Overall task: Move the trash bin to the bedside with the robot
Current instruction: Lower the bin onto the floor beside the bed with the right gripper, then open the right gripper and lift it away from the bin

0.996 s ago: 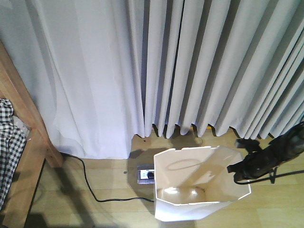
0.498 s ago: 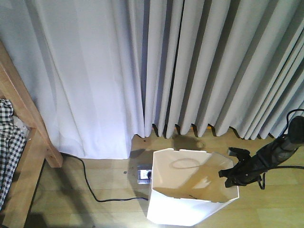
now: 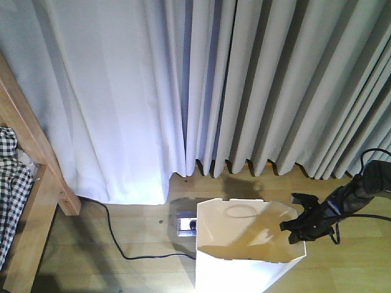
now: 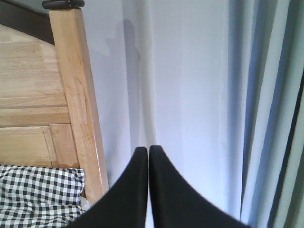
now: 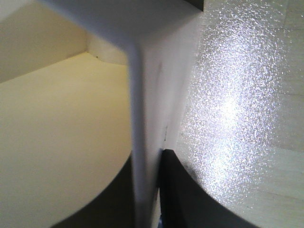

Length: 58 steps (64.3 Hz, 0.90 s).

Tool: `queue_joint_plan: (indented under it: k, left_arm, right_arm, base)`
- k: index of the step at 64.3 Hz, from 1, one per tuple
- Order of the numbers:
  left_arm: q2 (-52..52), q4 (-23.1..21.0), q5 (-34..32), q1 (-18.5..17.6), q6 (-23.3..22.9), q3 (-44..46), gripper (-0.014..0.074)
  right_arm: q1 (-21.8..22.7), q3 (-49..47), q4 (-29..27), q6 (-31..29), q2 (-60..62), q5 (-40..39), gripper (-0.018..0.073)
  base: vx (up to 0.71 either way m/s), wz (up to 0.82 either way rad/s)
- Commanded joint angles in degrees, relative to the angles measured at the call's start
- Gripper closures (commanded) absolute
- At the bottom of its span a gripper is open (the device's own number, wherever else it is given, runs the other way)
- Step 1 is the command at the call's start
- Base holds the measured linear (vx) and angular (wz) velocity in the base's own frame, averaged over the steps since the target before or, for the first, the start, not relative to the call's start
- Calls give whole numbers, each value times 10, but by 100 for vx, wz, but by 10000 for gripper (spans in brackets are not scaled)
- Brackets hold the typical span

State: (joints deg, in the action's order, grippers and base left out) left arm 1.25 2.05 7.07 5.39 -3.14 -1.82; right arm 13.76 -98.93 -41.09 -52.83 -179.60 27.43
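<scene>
The right gripper (image 3: 294, 227) pinches the trash bin (image 3: 244, 256) by its right rim, fingers astride the wall; the bin stands on the floor near the curtain (image 3: 201, 85), right of the bed (image 3: 27, 183); the left gripper (image 4: 148, 156) fingers are pressed together.

The trash bin (image 3: 244, 244) stood on the wooden floor (image 3: 122, 274), close to the long grey curtain (image 3: 244, 85) behind it. The right pincer (image 3: 293, 229) gripped the bin's right rim, one finger inside and one outside. To the left, a black cable (image 3: 122, 244) and a floor socket (image 3: 187, 224) lay in the way. Further left stood the bed (image 3: 30, 201). Bare floor lay between cable and bed. The left pincer (image 4: 145, 190) was closed, near the bedpost (image 4: 78, 104)
</scene>
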Motion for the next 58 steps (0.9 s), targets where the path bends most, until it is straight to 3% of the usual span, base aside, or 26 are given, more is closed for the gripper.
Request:
queue_joint_plan:
  k: [1,21,33,48,58]
  left_arm:
    - [3,-1,-42,0,-3,14,603]
    - [3,-1,-42,0,-3,14,603]
    - [3,-1,-42,0,-3,14,603]
    - [3,-1,-42,0,-3,14,603]
    - [3,-1,-42,0,-3,14,603]
  right_arm:
    - [-15,-11,-12,-8,20,56,543]
    - [-27,-11,-11,19,17,40,481]
    - [-27,-11,1,19,17,41,326]
    - [-27,-11,4,18,17,42,65]
    - [-27,-11,4,12,17,33,17]
  base:
    - [0,0]
    - [0,0]
    - [0,0]
    - [0,0]
    - [0,0]
